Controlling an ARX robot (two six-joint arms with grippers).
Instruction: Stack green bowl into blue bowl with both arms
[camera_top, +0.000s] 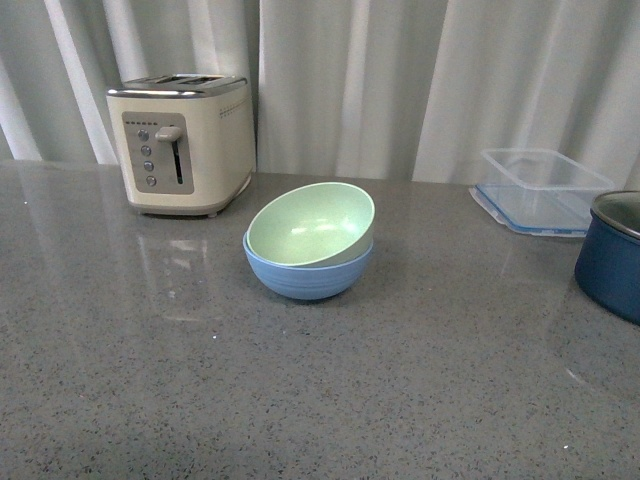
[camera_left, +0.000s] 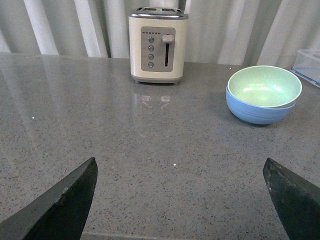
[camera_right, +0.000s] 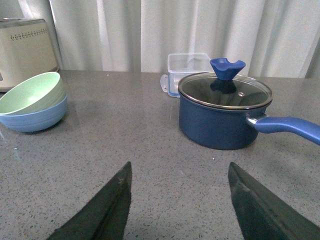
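- Green bowl (camera_top: 311, 224): sits inside the blue bowl (camera_top: 308, 277), tilted, its rim raised on the side toward the back edge of the counter (camera_top: 150, 390). It is not seated level. The pair stands mid-counter, nearer the back edge, just beside the toaster (camera_top: 182, 143).
- Handling, judged from appearance: both bowls look like matte, stiff, light plastic. Light weight means a push on one rim probably slides or tips the pair. The smooth stone-like counter offers little friction.
- Where to hold: the thin rim is the likely grip, one finger inside and one outside. The high edge of the green bowl is free; pressing it down would level the stack. The blue bowl's ridged lower wall suits steadying from the side.
- Left gripper (camera_left: 182, 200): fingers spread wide, empty, well apart from the bowls.
- Right gripper (camera_right: 180, 205): fingers also spread, empty, well apart from the bowls, facing the pot (camera_right: 220, 120).
- Container (camera_top: 540, 188): stands near the back right corner, clear of the work.
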